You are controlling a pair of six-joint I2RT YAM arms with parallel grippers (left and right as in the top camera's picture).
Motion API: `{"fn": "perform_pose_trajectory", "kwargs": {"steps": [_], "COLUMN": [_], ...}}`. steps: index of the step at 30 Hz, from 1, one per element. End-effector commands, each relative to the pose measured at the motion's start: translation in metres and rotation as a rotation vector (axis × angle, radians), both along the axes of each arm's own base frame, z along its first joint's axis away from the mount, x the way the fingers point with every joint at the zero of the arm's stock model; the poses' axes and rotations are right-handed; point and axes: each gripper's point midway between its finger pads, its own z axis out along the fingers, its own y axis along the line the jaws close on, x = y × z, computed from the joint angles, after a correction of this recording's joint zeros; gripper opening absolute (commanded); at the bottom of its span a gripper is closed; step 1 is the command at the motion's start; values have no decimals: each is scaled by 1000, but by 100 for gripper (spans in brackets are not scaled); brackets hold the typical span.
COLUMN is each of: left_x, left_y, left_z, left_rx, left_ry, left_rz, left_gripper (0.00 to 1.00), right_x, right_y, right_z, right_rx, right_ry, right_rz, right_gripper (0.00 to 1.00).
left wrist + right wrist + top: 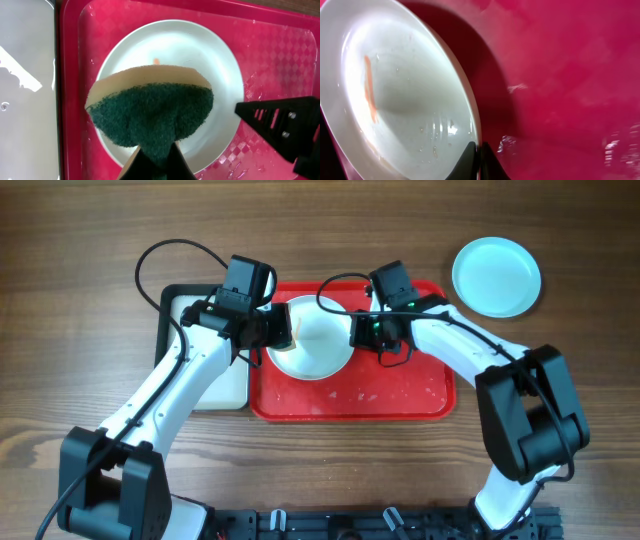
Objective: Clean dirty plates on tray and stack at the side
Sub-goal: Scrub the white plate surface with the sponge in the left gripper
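Observation:
A white plate [318,340] is held above the red tray [400,395], tilted. My right gripper [362,332] is shut on the plate's right rim; in the right wrist view the fingers [479,159] pinch the rim of the plate [405,90], which carries an orange smear. My left gripper [272,330] is shut on a green and yellow sponge [152,110] and holds it over the plate [200,55] in the left wrist view. A pale aqua plate [496,276] lies on the table at the far right. A third plate is not visible.
A black-rimmed cream tray [228,385] sits against the red tray's left side. The red tray [280,55] is wet, with droplets on its bare part. The right gripper's finger [282,117] shows at the right of the left wrist view.

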Motion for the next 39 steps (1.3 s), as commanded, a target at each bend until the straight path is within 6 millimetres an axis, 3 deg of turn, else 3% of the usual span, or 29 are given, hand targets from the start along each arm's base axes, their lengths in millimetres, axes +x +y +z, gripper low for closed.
{"fn": "perform_pose_trajectory", "kwargs": {"steps": [1,12,20,30,39], "left_x": [0,4,13,11,8], "left_y": [1,9,8,13,7], "left_z": [0,-1,10,-48,-93], "left_rx": [8,30,17,124,148], "left_ry": [-5,-8,-38,79,155], "left_rz": [10,81,107,64,-4], "left_gripper": [4,4,4,4,4], "right_x": [-7,-7,-6,-6,-5], "right_y": [10,10,11,10,11], "right_z": [-7,-7,-7,-7,-7], "right_rx": [-22,-39,-37,-38,-36], "right_ry": [-1,-13,-16,-17,-22], "right_rz": [27,28,28,31,31], "right_gripper": [4,4,4,4,4]}}
